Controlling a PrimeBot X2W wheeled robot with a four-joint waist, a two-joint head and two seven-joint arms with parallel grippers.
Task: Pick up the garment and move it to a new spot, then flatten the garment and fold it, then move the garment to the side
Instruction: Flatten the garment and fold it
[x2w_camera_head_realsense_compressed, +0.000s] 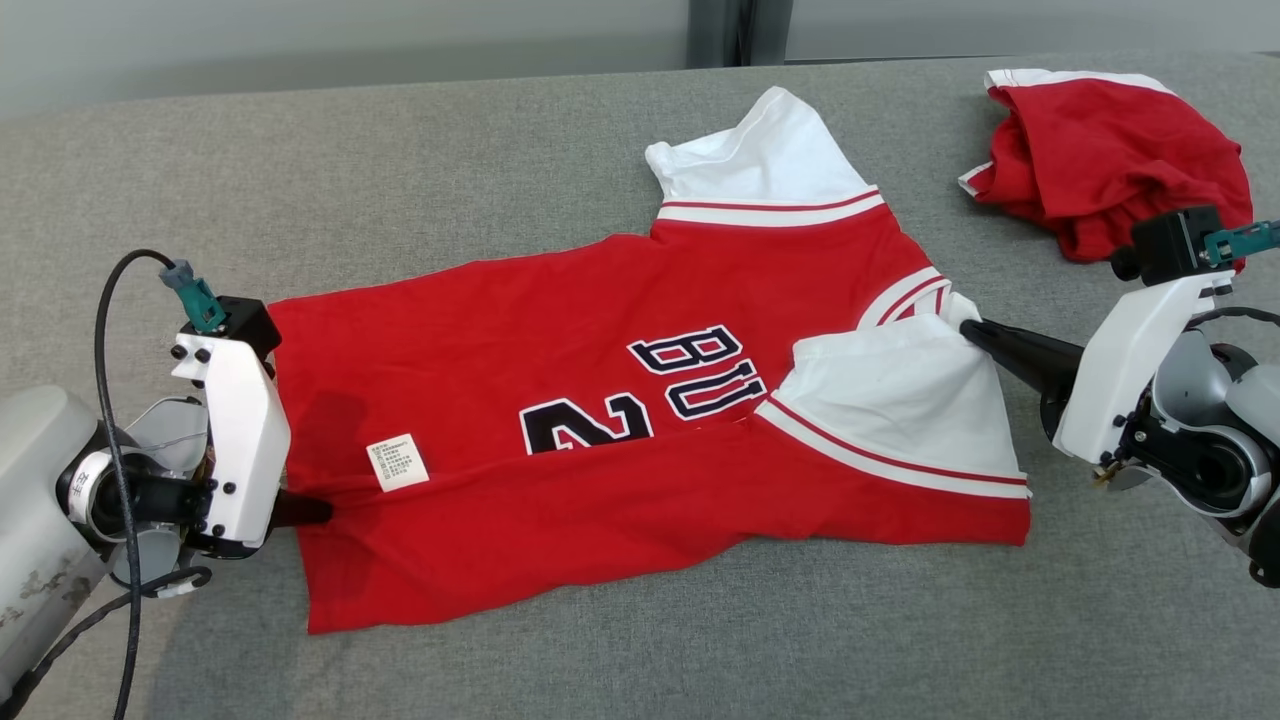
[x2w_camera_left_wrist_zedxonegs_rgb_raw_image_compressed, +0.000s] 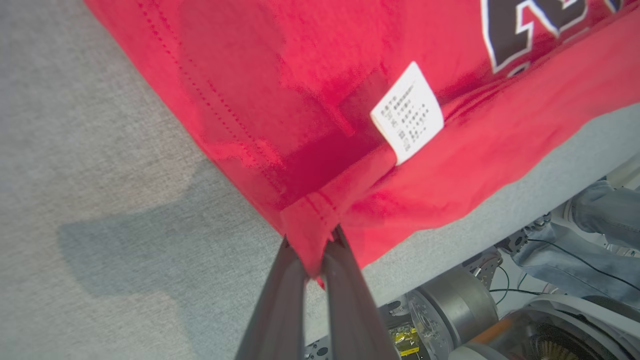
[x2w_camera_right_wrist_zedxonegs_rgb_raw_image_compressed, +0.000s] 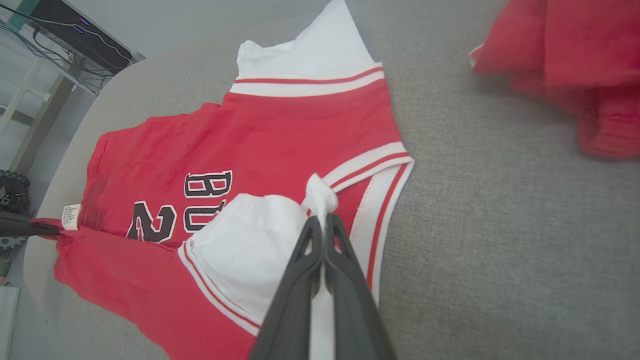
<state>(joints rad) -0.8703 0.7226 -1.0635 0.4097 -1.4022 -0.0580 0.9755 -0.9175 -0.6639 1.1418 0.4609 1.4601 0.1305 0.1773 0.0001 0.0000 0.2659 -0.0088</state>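
- Your left end effector has its two long dark fingers pressed together on a small pleat of the jersey. It pinches the stitched red hem at the garment's left edge.
- Just beyond that pinch, a white rectangular care label with fine print lies flat on the red cloth, beside a long fold line.
- Your right end effector is likewise clamped, its tapered black fingers nipping a puckered tuft of white cloth at the top of the near sleeve, beside the ribbed neck trim.
- That sleeve is smooth white knit edged with a red-and-white striped band, and it lies folded inward over the chest.
- The jersey lies stretched sideways between your two end effectors on the middle of the bench. Its near long edge is doubled over onto the front, partly covering the dark, white-outlined block lettering.
- The far sleeve sticks out white and pointed, with a striped band at its seam.
- The bench cover is a grey, coarse woven fabric.
- A second garment, red with white trim, sits crumpled in a soft heap at the far right, well apart from the jersey.
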